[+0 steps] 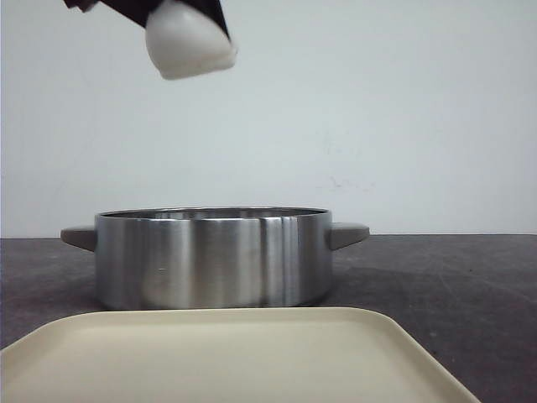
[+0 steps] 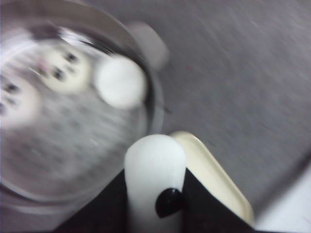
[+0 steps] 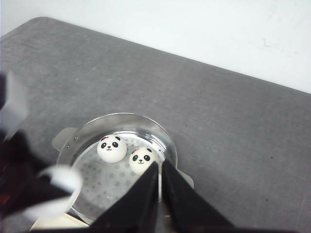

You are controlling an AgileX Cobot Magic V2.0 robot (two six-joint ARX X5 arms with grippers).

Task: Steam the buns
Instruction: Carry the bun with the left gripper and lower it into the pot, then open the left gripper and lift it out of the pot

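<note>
My left gripper (image 1: 189,29) is clamped on a bun (image 1: 189,42), high above the left half of the steel pot (image 1: 210,260), which stands on the dark table (image 1: 453,285) just beyond the cream tray (image 1: 218,353). Two panda-faced buns (image 3: 112,148) (image 3: 142,160) and a third bun already sit side by side on the pot's perforated floor. My right gripper (image 3: 160,170) hangs over the pot's near right side with its fingers nearly together and nothing between them.

The risk, as I judge it: I let go from this height and the soft bun bounces off the rim or off its neighbours and rolls onto the table. It could also land on the three already inside, since they crowd one side.

The front view shows how high I am but hides the pot's interior behind its wall. The right wrist view opens up that interior. My left wrist view is blurred; it still shows the third white bun (image 2: 120,81) near the rim
</note>
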